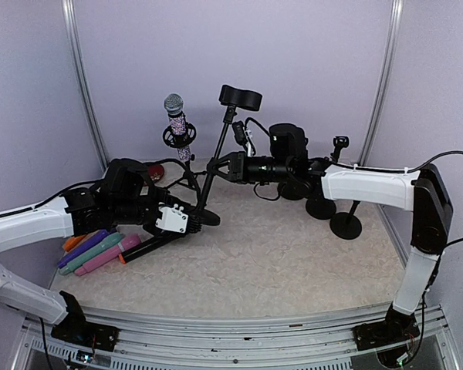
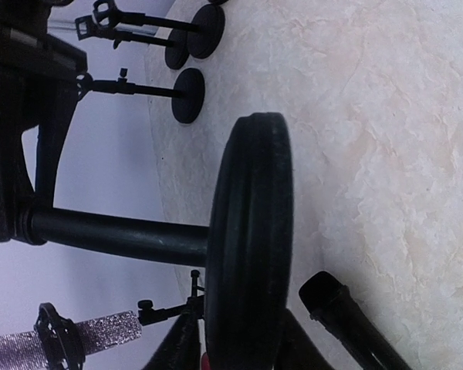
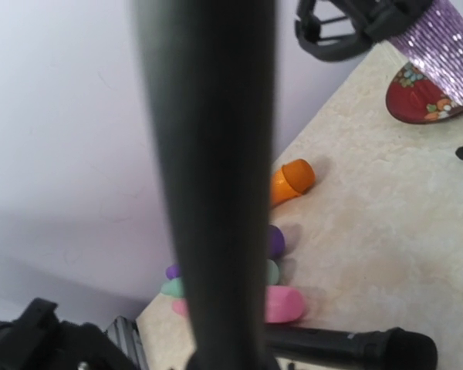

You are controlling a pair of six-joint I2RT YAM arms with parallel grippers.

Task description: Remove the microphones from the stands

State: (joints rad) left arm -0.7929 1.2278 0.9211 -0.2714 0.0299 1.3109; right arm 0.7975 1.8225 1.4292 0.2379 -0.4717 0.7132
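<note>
A black stand with a round base (image 1: 208, 219), a thin pole (image 1: 216, 154) and an empty holder (image 1: 240, 96) on top leans over the table. My left gripper (image 1: 187, 220) is shut on the base; in the left wrist view its fingers straddle the disc (image 2: 251, 239). My right gripper (image 1: 218, 167) is shut on the pole, which fills the right wrist view (image 3: 216, 185) and hides the fingers. A black microphone (image 1: 150, 247) lies on the table beside the base. A sparkly microphone (image 1: 176, 116) sits upright in a tripod stand's clip (image 1: 179, 136) behind.
Orange, purple, green and pink microphones (image 1: 92, 253) lie in a row at the left, beside the black one. Other round-based stands (image 1: 346, 225) stand at the back right. A red patterned object (image 3: 420, 96) lies by the tripod. Walls close in on three sides.
</note>
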